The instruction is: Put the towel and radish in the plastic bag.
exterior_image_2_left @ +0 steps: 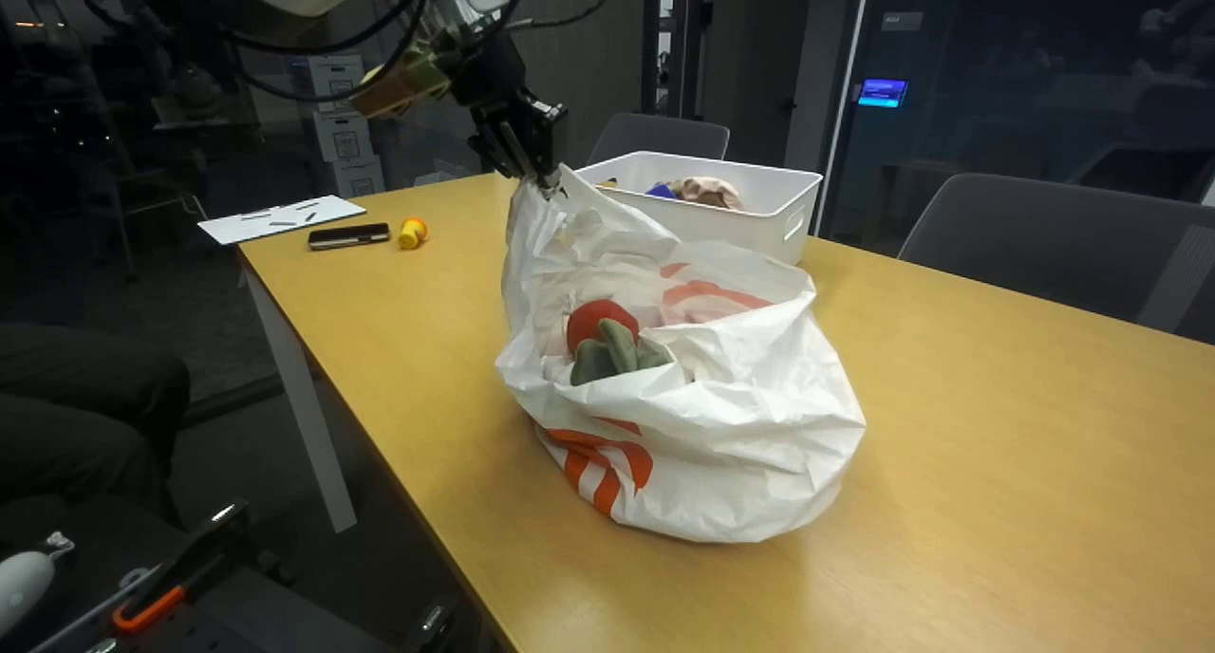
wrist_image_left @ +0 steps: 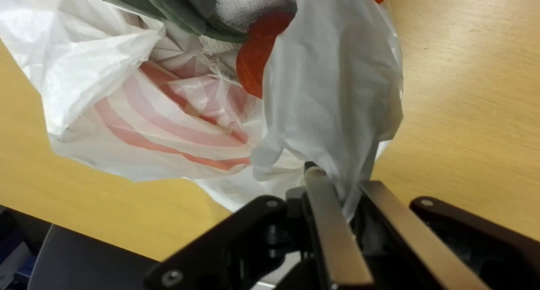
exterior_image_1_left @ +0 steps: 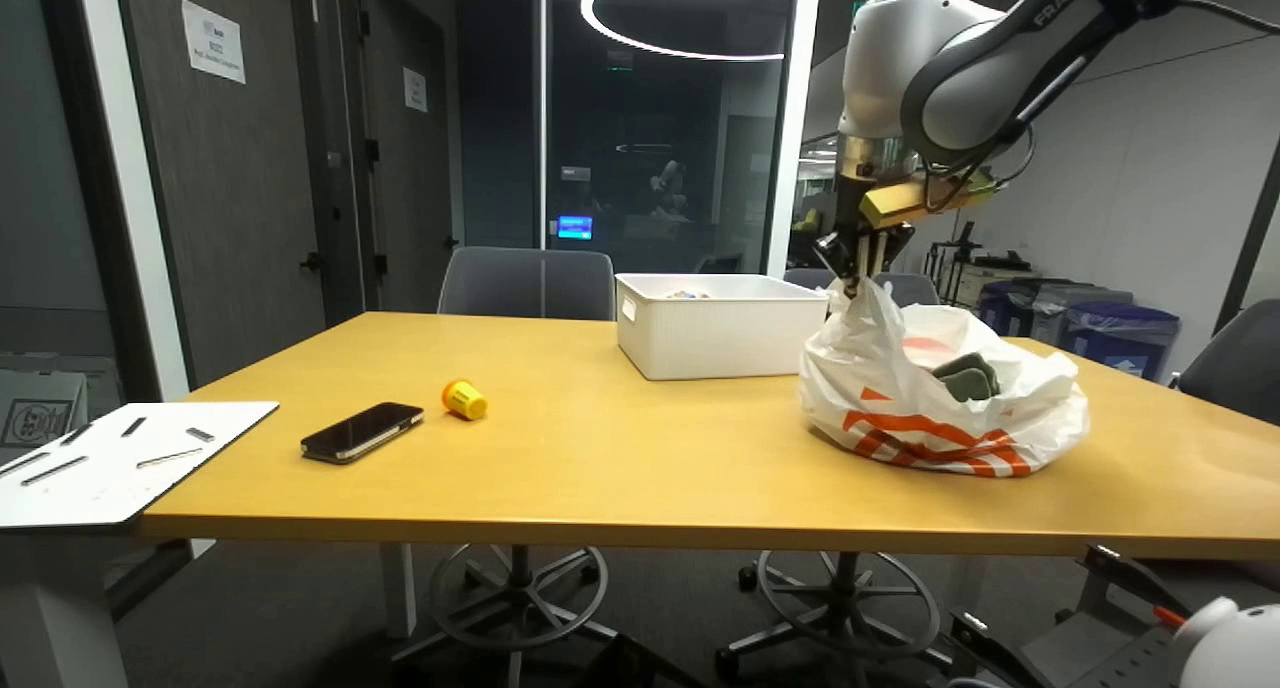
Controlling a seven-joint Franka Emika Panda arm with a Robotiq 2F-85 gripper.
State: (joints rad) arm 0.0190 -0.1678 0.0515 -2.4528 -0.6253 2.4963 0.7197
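Observation:
The plastic bag (exterior_image_2_left: 712,444), white with red-orange print, stands wrinkled and gaping on the table. Inside it lies the radish (exterior_image_2_left: 593,323), red with green leaves, which the wrist view shows partly behind the bag's raised side. Against the radish, also within the bag, is the whitish towel (wrist_image_left: 249,3), mostly hidden. My gripper (wrist_image_left: 342,178) is above one edge of the bag, a peak of plastic reaching up between its fingertips. The fingers (wrist_image_left: 337,235) stand slightly apart, and dark gap shows beside the thin plastic. In both exterior views that bag edge still rises to the gripper (exterior_image_1_left: 862,276).
Behind the bag is a white box (exterior_image_1_left: 722,328) with several things in it. A phone (exterior_image_1_left: 362,432), a small yellow and orange item (exterior_image_1_left: 465,399) and a white board (exterior_image_1_left: 130,458) lie toward the table's far end from the bag. Chairs stand around the table.

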